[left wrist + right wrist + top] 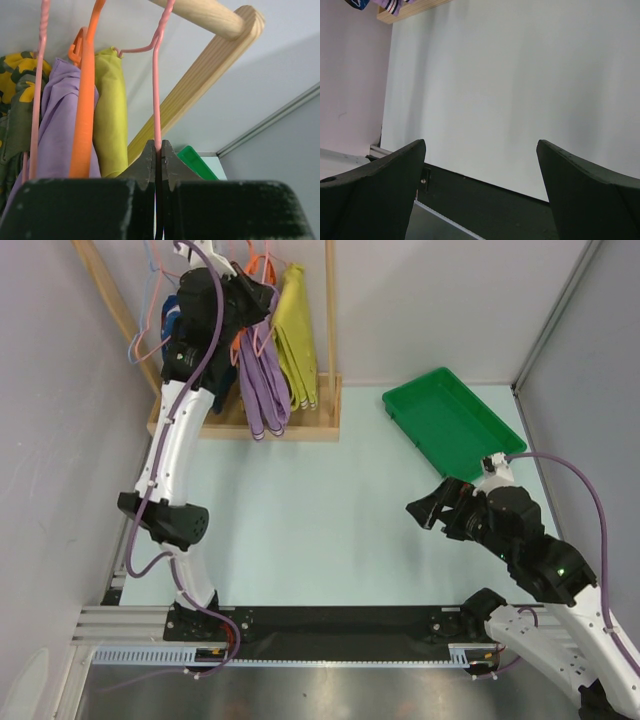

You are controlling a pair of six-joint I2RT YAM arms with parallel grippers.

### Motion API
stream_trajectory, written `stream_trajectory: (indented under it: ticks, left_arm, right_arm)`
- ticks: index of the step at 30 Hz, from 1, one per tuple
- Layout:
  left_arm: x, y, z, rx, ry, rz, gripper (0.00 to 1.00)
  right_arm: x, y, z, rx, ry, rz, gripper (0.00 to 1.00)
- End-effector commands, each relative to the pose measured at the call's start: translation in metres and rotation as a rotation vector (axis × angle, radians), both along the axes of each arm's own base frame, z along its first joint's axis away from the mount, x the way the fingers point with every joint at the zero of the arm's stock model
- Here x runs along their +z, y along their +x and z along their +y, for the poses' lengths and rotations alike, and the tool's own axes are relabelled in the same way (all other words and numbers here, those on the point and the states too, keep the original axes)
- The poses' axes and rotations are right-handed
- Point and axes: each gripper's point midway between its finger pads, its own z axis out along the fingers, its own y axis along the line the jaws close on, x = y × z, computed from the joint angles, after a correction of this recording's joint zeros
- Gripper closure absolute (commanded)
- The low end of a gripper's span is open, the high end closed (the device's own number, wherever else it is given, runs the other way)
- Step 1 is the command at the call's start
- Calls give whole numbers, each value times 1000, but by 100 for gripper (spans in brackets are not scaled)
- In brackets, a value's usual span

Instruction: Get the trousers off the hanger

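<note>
Clamping the hanger [156, 100] (left tool [158, 147]).

White shells [178, 445], black joints [170, 522] and looped lilac cables [598, 508] are seen on both arms [560, 645], and blunt black fingers [375, 195] on the right gripper [481, 145].

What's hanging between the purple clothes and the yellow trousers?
The thick orange hanger hangs between the purple clothes and the yellow trousers; the left wrist view shows it. The left claw pinches the pink hanger, right of the trousers there.
</note>
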Motion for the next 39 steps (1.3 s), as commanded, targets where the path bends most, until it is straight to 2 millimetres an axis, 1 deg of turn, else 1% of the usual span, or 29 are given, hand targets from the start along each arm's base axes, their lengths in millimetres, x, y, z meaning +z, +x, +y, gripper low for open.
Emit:
stream_trajectory:
  ticks: [1, 2, 3, 4, 5, 8, 9, 13, 15, 18, 19, 21, 22, 24, 25, 26, 27, 28, 29, 30, 31, 32, 33, 34, 35, 36, 37, 38, 39]
  left_arm:
    - [171, -101, 29, -25, -150, -472, 100]
    - [177, -110, 32, -25, -153, -485, 100]
    - [174, -111, 32, -25, -149, -475, 100]
    - [176, -118, 30, -49, -140, -482, 100]
    - [183, -130, 33, -52, -143, -499, 100]
    - [182, -141, 31, -76, -126, -496, 100]
    - [185, -151, 33, -85, -125, -503, 100]
    - [182, -173, 34, -113, -122, -486, 100]
    - [177, -185, 34, -135, -127, -472, 100]
    - [164, -192, 34, -150, -126, -432, 100]
    - [166, -203, 36, -156, -124, -435, 100]
    - [160, -212, 34, -184, -114, -418, 100]
    - [161, -224, 35, -194, -108, -420, 100]
    - [151, -233, 33, -225, -91, -396, 100]
    - [156, -253, 37, -233, -92, -421, 100]
    - [148, -255, 36, -244, -88, -401, 100]
    - [146, -265, 35, -265, -87, -403, 100]
    - [143, -271, 36, -273, -86, -400, 100]
    - [142, -287, 39, -281, -88, -408, 100]
    - [139, -294, 39, -293, -85, -407, 100]
    - [135, -300, 37, -317, -81, -404, 100]
    - [133, -314, 39, -331, -78, -412, 100]
    - [129, -320, 38, -345, -78, -404, 100]
    - [126, -328, 35, -379, -74, -403, 100]
    - [118, -330, 33, -395, -71, -384, 100]
    - [118, -344, 35, -408, -74, -400, 100]
    - [115, -351, 33, -435, -68, -397, 100]
    - [106, -350, 31, -444, -60, -380, 100]
    - [106, -363, 33, -458, -60, -395, 100]
  right_arm:
    - [13, 4, 2, -4, 28, -33, 0]
    - [13, 4, 2, -3, 22, -33, 0]
    - [13, 5, 2, -3, 18, -32, 0]
    - [11, 5, 2, 1, 10, -27, 0]
    - [12, 4, 4, 12, 10, -27, 0]
    - [9, 3, 8, 44, -6, -20, 0]
    - [7, 3, 8, 51, -12, -15, 0]
    - [6, 2, 11, 90, -44, -23, 0]
    - [4, -3, 17, 147, -49, -16, 0]
    - [-2, -6, 20, 204, -89, -23, 0]
    - [-5, -7, 18, 208, -104, -15, 0]
    - [-11, -7, 19, 240, -139, -17, 0]
    - [-11, -8, 21, 255, -142, -21, 0]
    - [-11, -10, 26, 297, -145, -28, 0]
    - [-7, -12, 32, 330, -128, -42, 0]
    - [-6, -15, 36, 360, -122, -49, 0]
    - [-6, -18, 40, 381, -112, -56, 0]
    - [1, -20, 48, 416, -80, -87, 0]
    - [4, -23, 53, 444, -61, -99, 0]
    - [8, -28, 60, 477, -41, -112, 0]
    - [18, -31, 69, 516, -2, -143, 0]
    - [23, -33, 73, 532, 20, -154, 0]
    - [27, -35, 79, 542, 48, -148, 0]
    - [39, -33, 84, 545, 81, -175, 2]
    - [44, -32, 88, 544, 104, -177, 2]
    - [50, -32, 92, 544, 132, -179, 4]
    - [62, -30, 100, 542, 194, -187, 4]
    - [71, -29, 103, 533, 234, -190, 5]
    - [79, -28, 107, 527, 270, -199, 8]
